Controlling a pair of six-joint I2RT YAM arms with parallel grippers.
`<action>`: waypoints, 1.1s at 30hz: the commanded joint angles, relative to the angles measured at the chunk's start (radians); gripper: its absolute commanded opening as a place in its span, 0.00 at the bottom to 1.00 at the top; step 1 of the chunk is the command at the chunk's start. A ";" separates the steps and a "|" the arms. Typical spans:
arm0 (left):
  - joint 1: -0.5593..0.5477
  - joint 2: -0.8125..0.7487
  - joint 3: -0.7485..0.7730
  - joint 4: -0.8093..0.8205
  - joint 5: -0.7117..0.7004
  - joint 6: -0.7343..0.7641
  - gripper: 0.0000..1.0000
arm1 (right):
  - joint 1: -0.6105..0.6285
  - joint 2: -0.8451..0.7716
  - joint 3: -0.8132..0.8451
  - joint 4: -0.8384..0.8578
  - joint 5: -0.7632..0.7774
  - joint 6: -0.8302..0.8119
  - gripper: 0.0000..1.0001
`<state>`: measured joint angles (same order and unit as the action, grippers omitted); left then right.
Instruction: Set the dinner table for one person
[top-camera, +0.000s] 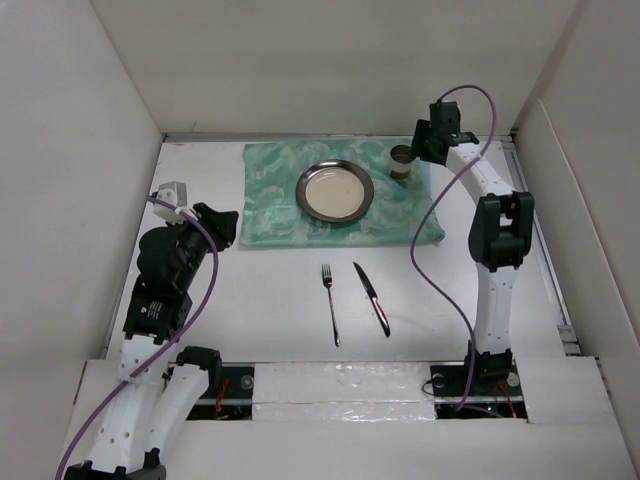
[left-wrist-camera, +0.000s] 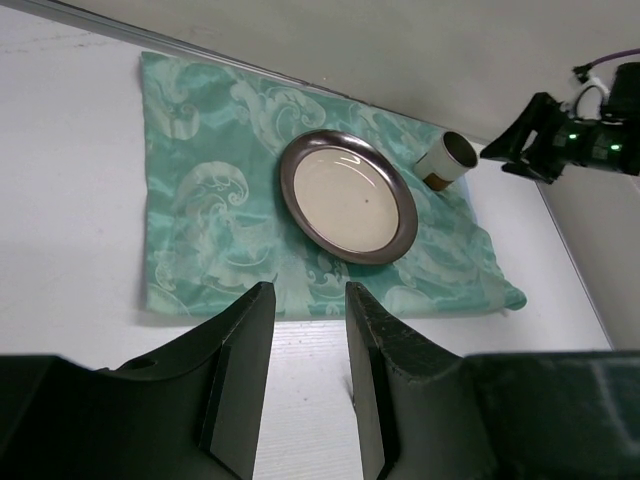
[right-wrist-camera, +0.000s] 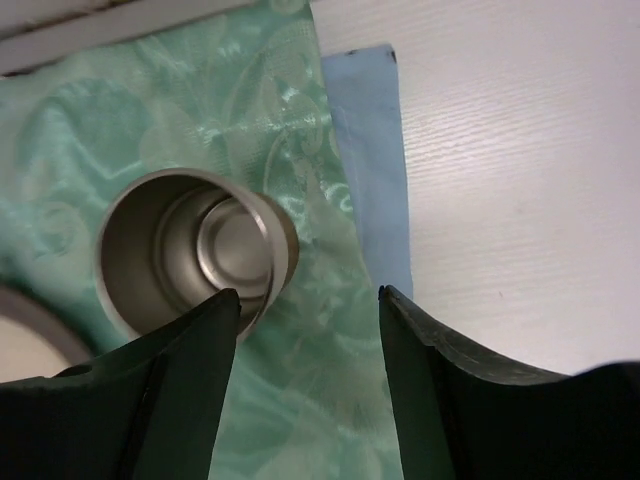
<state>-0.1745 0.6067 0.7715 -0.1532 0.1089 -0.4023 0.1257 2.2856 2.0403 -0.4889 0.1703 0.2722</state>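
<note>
On the white dinner table (top-camera: 270, 300) lies a green patterned cloth (top-camera: 270, 200) with a round metal-rimmed plate (top-camera: 335, 191) at its middle. A metal cup (top-camera: 402, 162) stands upright on the cloth's far right corner. My right gripper (top-camera: 420, 152) hovers just right of the cup, open. In the right wrist view the cup (right-wrist-camera: 190, 250) sits beside the left finger, and its right edge and the cloth show between the jaws of the right gripper (right-wrist-camera: 308, 300). A fork (top-camera: 330, 300) and a knife (top-camera: 372, 297) lie side by side on the bare table in front of the cloth. My left gripper (top-camera: 225, 225) is open and empty at the cloth's left edge.
White panels wall the table on the left, back and right. A blue strip (right-wrist-camera: 370, 170) shows along the cloth's right edge. The left wrist view shows the plate (left-wrist-camera: 348, 195), the cup (left-wrist-camera: 447, 160) and the right gripper (left-wrist-camera: 505, 150) beyond it.
</note>
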 joint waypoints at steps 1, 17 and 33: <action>0.003 -0.002 0.025 0.058 0.020 0.003 0.32 | -0.005 -0.228 -0.063 0.154 -0.031 0.016 0.64; 0.003 -0.001 0.020 0.070 0.046 0.010 0.00 | 0.734 -0.928 -1.209 0.495 0.090 0.194 0.00; 0.003 -0.015 0.011 0.080 0.063 0.003 0.08 | 1.037 -0.715 -1.188 0.427 0.253 0.332 0.50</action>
<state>-0.1745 0.6064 0.7715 -0.1314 0.1547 -0.4011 1.1477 1.5578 0.7994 -0.1116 0.3847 0.5808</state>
